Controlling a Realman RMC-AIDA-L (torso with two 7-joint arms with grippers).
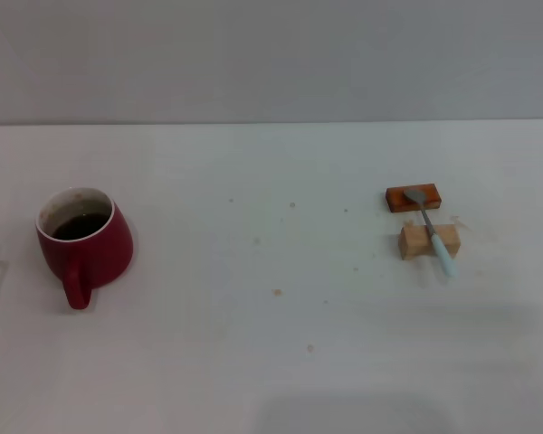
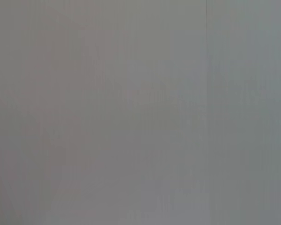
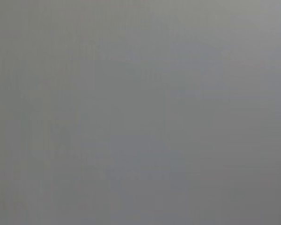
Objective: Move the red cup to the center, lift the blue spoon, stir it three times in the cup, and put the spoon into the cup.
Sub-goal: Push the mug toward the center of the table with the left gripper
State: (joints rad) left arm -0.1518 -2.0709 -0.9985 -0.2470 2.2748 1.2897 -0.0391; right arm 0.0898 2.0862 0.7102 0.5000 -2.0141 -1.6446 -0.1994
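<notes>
The red cup (image 1: 84, 245) stands upright on the white table at the left in the head view, with dark liquid inside and its handle turned toward the near edge. The blue spoon (image 1: 433, 232) lies at the right, its grey bowl resting on the orange-brown block (image 1: 414, 197) and its pale blue handle across the pale wooden block (image 1: 429, 241). Neither gripper shows in any view. Both wrist views show only a plain grey surface.
The white table (image 1: 271, 298) has a few small brown specks near its middle. A grey wall runs along the table's far edge.
</notes>
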